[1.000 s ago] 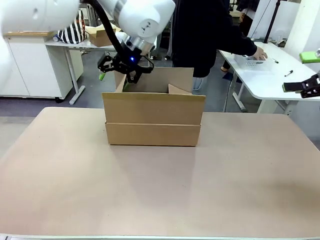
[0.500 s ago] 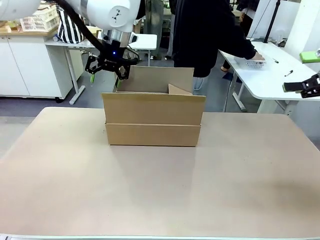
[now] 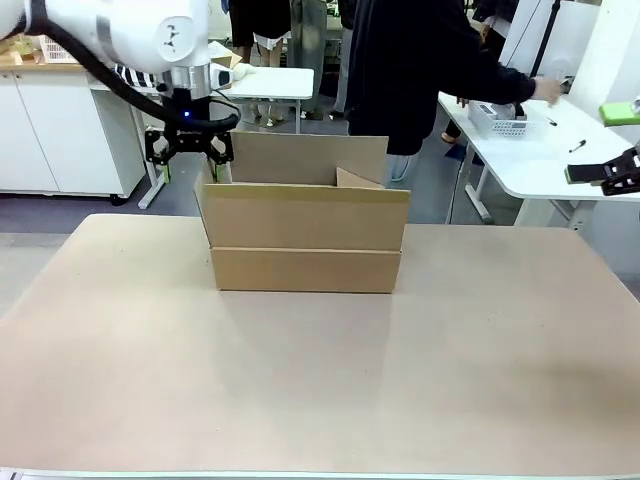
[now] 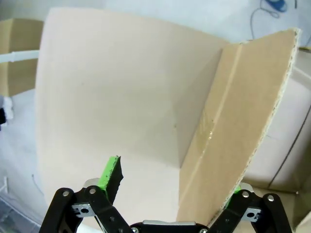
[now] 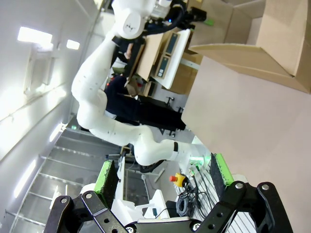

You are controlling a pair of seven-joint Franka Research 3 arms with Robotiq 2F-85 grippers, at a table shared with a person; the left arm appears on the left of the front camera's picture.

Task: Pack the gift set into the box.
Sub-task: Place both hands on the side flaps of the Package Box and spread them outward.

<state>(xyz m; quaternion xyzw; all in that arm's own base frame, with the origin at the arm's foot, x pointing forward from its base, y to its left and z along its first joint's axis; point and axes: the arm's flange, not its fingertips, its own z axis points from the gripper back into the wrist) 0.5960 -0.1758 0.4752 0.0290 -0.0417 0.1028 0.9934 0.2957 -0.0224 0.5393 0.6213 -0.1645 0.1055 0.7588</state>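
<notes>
Left gripper [image 3: 189, 146] at upper left of frame, fingers apart around left side flap of the box [image 3: 305, 225].

Box in centre of table [image 3: 320, 370], top open, rear flap upright. In left wrist view, flap edge betw. the green pads [image 4: 110, 172], not pinched. Right gripper [image 3: 612, 174] at right edge of frame, well apart from box, fingers wide apart, empty. Person [image 3: 420, 65] behind, hand [image 3: 548, 88] over side table at upper right.

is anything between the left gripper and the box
Nothing visible. The left gripper is already at the box, at its upper left corner. In the left wrist view an upright side flap stands between its open fingers; whether they touch it cannot be told.
</notes>
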